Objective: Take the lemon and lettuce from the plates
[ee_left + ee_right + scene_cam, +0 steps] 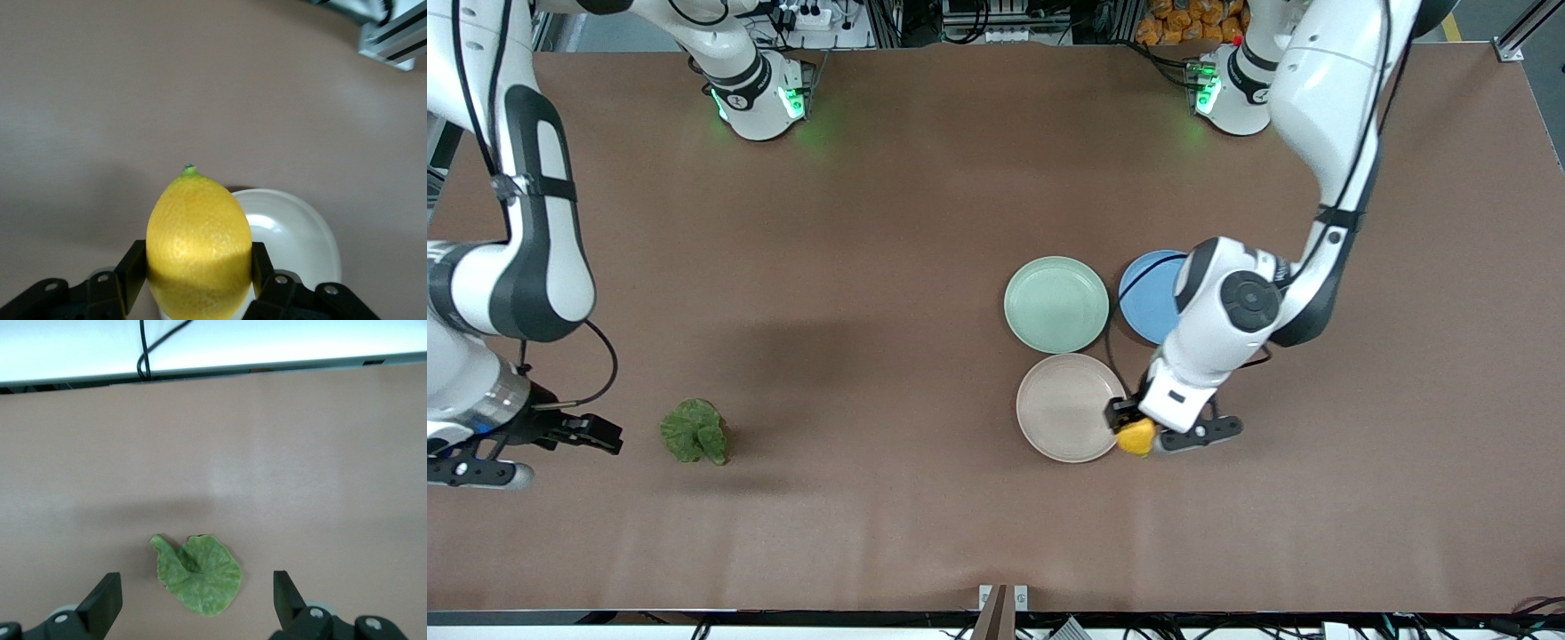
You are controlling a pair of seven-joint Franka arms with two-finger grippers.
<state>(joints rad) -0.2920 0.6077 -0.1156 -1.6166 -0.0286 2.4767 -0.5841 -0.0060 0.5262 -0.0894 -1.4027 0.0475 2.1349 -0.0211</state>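
Observation:
My left gripper is shut on the yellow lemon and holds it just over the rim of the cream plate, at the plate's edge toward the left arm's end. In the left wrist view the lemon fills the gap in the left gripper, with the cream plate below it. The mint plate is bare. The green lettuce lies on the table toward the right arm's end. My right gripper is open beside it. In the right wrist view the lettuce lies ahead of the right gripper.
A blue plate sits beside the mint plate, partly under the left arm. The table's front edge shows in the right wrist view, with a black cable past it.

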